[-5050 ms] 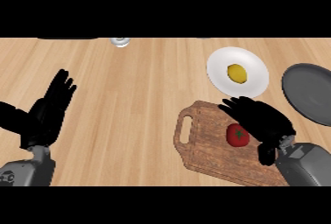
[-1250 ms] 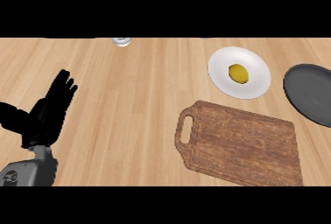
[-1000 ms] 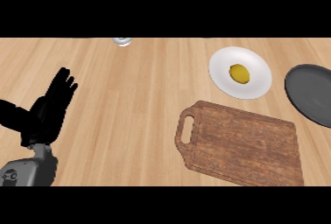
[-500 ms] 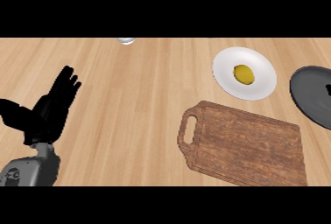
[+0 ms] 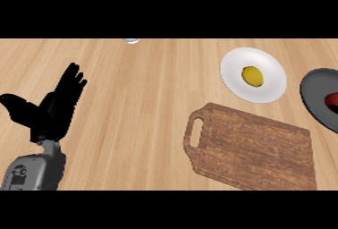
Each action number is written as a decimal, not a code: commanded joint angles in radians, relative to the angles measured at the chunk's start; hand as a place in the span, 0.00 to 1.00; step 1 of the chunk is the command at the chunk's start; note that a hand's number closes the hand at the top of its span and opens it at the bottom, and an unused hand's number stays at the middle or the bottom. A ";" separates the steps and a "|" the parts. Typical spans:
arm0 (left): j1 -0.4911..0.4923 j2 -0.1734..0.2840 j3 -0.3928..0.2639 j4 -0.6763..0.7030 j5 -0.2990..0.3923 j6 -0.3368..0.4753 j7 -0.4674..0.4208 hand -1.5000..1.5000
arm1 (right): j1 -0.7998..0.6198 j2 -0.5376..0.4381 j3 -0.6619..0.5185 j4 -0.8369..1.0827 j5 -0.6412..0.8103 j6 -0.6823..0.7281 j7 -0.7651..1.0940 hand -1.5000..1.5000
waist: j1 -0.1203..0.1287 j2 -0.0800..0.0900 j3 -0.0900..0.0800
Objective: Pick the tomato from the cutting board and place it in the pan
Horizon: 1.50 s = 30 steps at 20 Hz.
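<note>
We look steeply down on a light wooden counter (image 5: pixel 145 89), its planks running away from us with pale, fine grain. It fills the whole view; we see no wall, floor or window. The light is even and soft, with faint shadows. At the counter's far edge, left of centre, we see part of a small pale round object (image 5: pixel 131 40), cut off by the view's top.

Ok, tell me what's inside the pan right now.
The pan at the view's right edge holds a red thing, apparently the tomato, only partly in view. The rest of the pan is cut off by the frame, so anything else there cannot be seen.
</note>
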 commanded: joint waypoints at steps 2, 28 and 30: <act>0.021 -0.012 -0.012 -0.015 -0.004 -0.003 -0.021 0.50 | 0.014 -0.034 -0.017 0.097 -0.015 0.056 -0.057 0.00 | 0.004 0.000 0.001; 0.050 0.016 0.039 -0.020 0.024 -0.010 0.000 0.50 | 0.303 -0.346 -0.409 0.154 -0.471 0.840 -0.434 0.00 | -0.052 -0.016 0.005; 0.055 0.029 0.053 0.004 0.042 -0.036 -0.018 0.50 | 0.307 -0.326 -0.402 0.136 -0.472 0.813 -0.429 0.00 | -0.042 -0.013 0.004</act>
